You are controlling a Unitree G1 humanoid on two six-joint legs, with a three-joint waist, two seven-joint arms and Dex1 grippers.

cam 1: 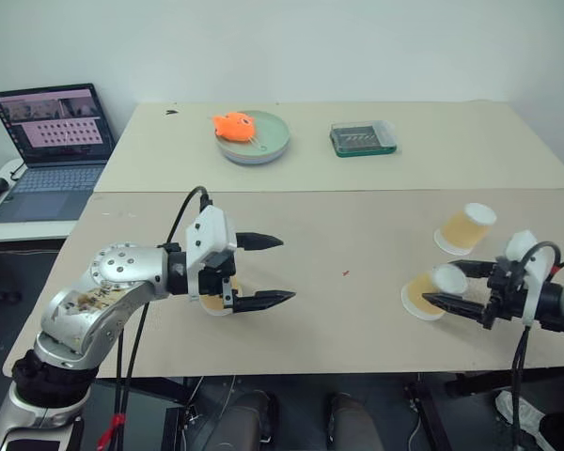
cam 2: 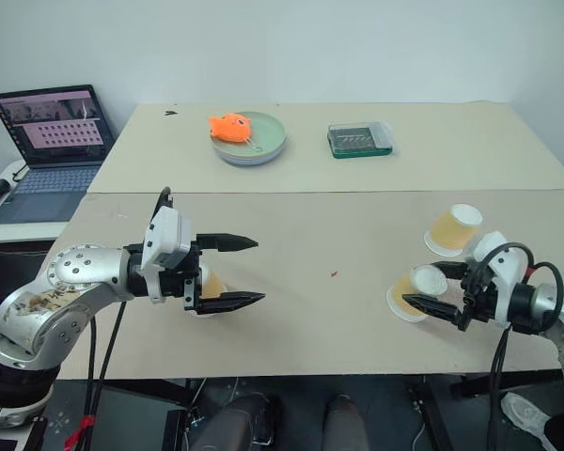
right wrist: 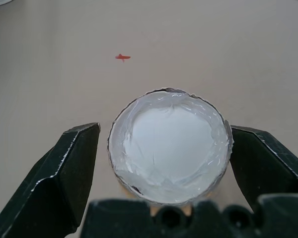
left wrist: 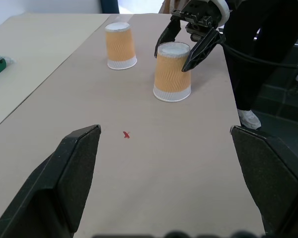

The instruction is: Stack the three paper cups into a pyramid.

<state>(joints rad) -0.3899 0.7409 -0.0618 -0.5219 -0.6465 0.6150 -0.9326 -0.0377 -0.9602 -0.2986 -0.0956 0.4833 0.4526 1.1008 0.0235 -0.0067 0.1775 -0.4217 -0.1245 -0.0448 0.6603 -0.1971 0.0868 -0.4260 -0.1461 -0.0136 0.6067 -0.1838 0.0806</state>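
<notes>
By the table's (cam 1: 357,310) near edge toward its left side, the left gripper (cam 1: 268,270) hangs with its fingers spread wide and nothing between them; a paper cup (cam 2: 210,287) stands partly hidden just behind it. Near the right part of the near edge, the right gripper (cam 1: 456,287) has its fingers spread on either side of a second upturned cup (cam 1: 430,291), not pinching it. A third cup (cam 1: 465,228) stands just beyond, nearer the right edge. A small red mark (cam 1: 345,273) lies mid-table. On the far table sit a plate (cam 1: 268,146) holding an orange plush toy (cam 1: 233,126) and a green tray (cam 1: 363,138); a laptop (cam 1: 49,150) rests off the left edge.
</notes>
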